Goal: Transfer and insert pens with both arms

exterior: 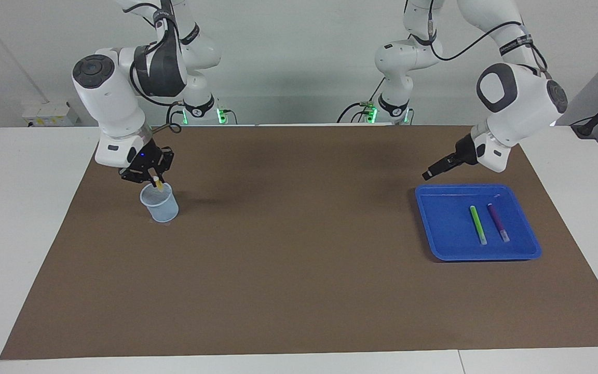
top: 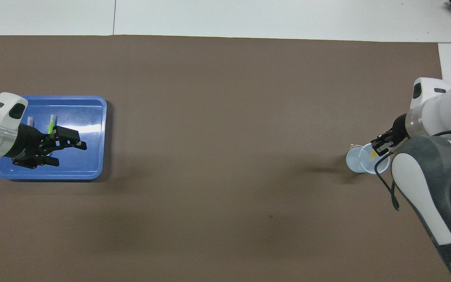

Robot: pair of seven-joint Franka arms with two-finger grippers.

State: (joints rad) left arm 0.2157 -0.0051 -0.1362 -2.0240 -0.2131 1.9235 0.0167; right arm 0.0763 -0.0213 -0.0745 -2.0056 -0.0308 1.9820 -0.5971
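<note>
Yellow pen (exterior: 158, 183): pinched in right gripper (exterior: 154, 181), fingertips shut on it, tilted nearly upright, tip at the mouth of the light-blue cup (exterior: 160, 202), left of frame. Left gripper (exterior: 427, 174): spread wide, empty, above blue tray (exterior: 444, 244); green pen (exterior: 478, 224) and purple pen (exterior: 498, 222) lie lengthwise below it.

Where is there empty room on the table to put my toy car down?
The brown mat is bare between the cup and the blue tray. The tray has the green pen and purple pen; the left claw hangs there. The right claw holds the yellow pen over the cup.
</note>
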